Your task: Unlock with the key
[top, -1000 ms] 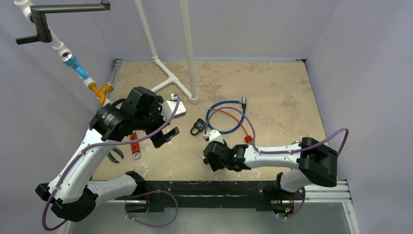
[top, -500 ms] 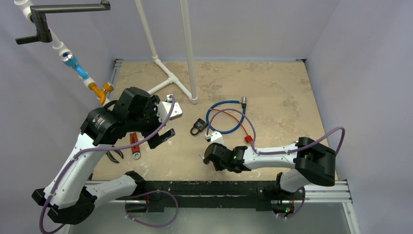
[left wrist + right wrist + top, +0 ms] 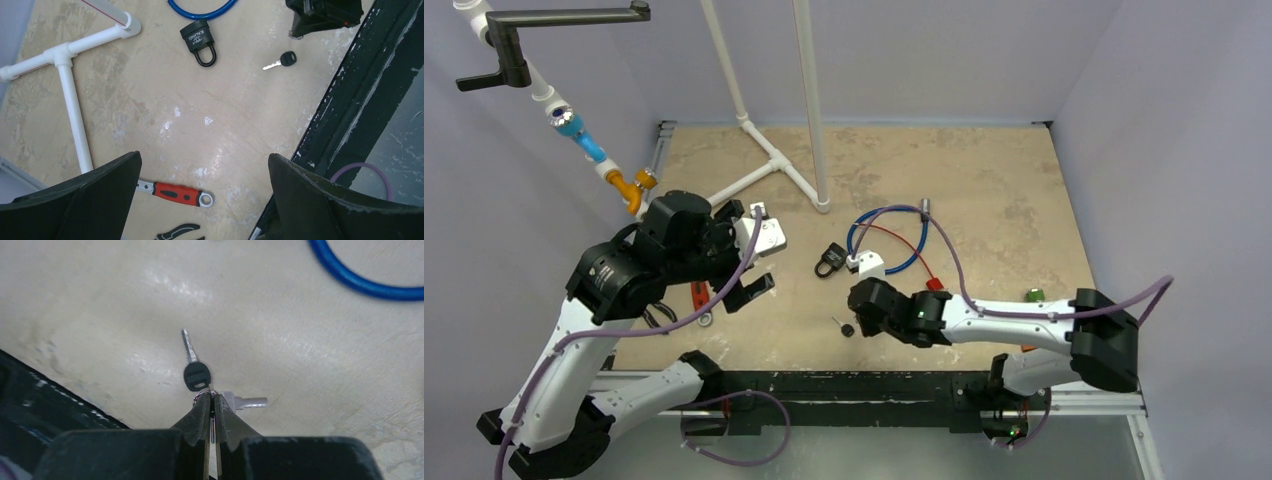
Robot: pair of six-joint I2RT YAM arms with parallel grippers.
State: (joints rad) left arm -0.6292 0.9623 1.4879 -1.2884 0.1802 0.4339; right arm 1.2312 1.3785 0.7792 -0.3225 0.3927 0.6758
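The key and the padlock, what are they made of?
The key looks like shiny silver metal, since its blade glints, with a matte black head, probably plastic. The padlock has a dull black body, maybe coated metal or plastic, and a dark looped shackle, likely metal.

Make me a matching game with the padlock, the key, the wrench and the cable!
1 black padlock
2 black-headed silver key
3 red-handled metal wrench
4 round cable loop

A blue
B below the right gripper's shut jaws
C beside the black pliers
D just outside the loop's edge

Pairs: 1-D, 2-B, 3-C, 4-A
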